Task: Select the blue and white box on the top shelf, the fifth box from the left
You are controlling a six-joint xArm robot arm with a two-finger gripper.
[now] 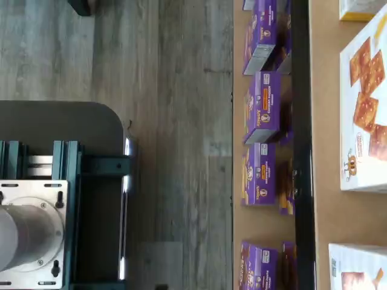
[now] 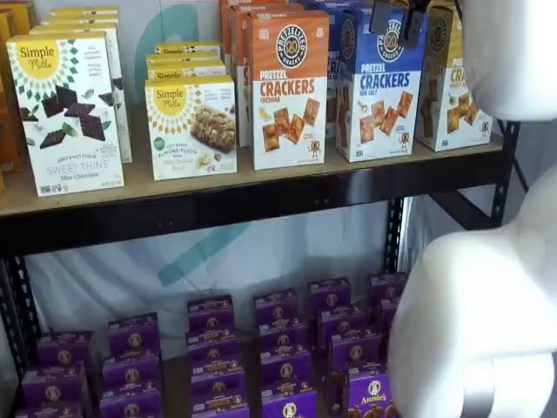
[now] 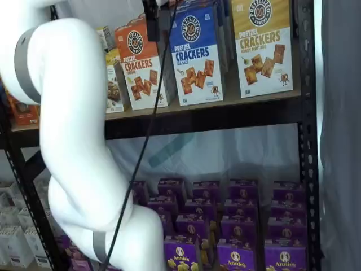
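Observation:
The blue and white box [image 2: 380,91] stands upright on the top shelf [image 2: 218,185], between an orange-topped carton [image 2: 288,87] and a yellow-topped carton [image 2: 454,83]. It shows in both shelf views [image 3: 196,56]. My gripper [image 2: 396,16] shows only as a dark part at the view's top edge, in front of the blue box's upper end. In a shelf view its black fingers [image 3: 150,20] hang from the top edge with a cable, between the orange carton [image 3: 139,65] and the blue box. No gap between the fingers can be made out.
Several small purple boxes [image 2: 278,348] fill the lower level, and show in the wrist view [image 1: 261,106]. Simple Mills cartons [image 2: 70,113] stand further left on the top shelf. My white arm [image 3: 73,141] stands between camera and shelves. Black uprights [image 3: 307,113] frame the rack.

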